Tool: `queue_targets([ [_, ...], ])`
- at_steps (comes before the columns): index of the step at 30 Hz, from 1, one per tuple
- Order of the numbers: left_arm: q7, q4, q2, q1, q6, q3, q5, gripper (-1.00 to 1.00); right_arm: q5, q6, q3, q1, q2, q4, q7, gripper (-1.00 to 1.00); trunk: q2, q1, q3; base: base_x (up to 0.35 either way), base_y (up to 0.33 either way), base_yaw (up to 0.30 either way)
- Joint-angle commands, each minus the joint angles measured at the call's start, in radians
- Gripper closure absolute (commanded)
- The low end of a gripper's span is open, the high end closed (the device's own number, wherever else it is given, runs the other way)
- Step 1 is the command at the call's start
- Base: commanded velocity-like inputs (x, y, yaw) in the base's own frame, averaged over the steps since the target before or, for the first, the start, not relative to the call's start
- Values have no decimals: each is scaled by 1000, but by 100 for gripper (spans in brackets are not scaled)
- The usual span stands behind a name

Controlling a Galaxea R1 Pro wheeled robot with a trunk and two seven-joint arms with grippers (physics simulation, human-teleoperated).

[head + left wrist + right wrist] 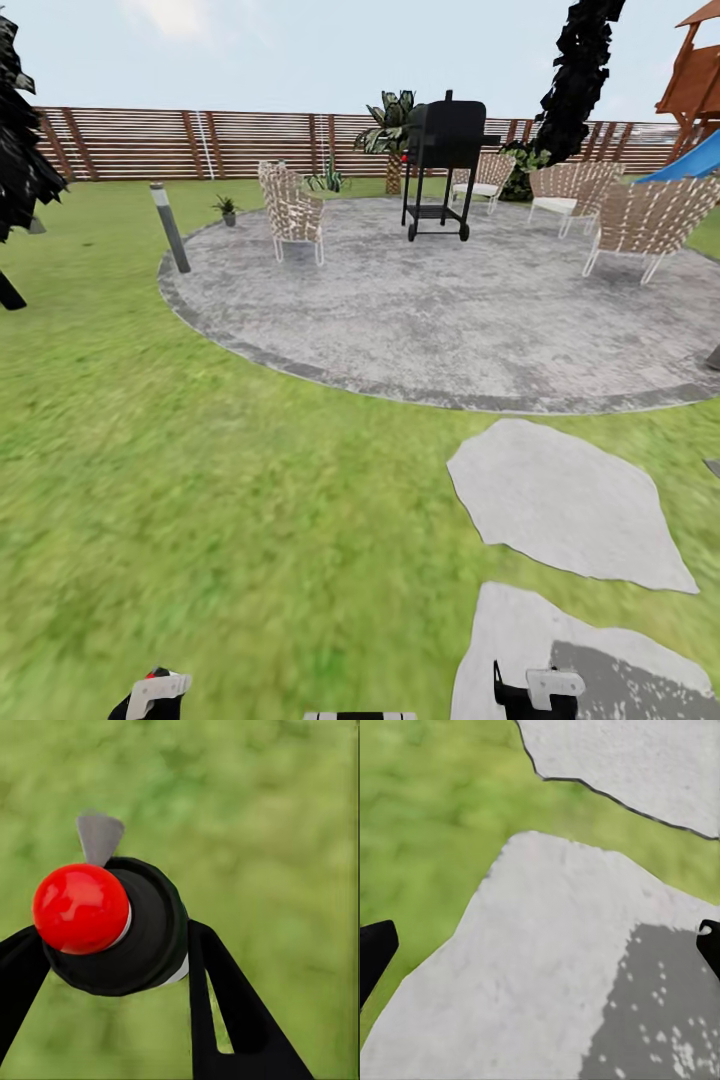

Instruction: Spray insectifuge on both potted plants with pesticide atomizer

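We hold the pesticide atomizer [120, 930] in our left pincer [112, 967]: a dark, round-shouldered bottle with a glossy red top and a pale grey nozzle jutting from behind it, clamped between the 2 black fingers [225, 1012] above blurred lawn. In the head view its red top and pale nozzle peek up at the bottom edge [160, 688]. Far off, 1 small potted plant [227, 209] stands upright on the patio just inside its rim, near the fence of the garden [150, 420].
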Motion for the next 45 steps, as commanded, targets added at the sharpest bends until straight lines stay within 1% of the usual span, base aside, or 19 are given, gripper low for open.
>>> queue_targets([
  [1, -6, 1, 0, -1, -3, 9, -6, 100, 11, -2, -5, -1, 0, 1, -6, -100, 0, 0, -1, 337, -75, 0],
  [45, -6, 1, -1, -1, -3, 9, -5, 100, 11, -2, -5, -1, 0, 1, -6, -100, 0, 0, -1, 337, -75, 0],
])
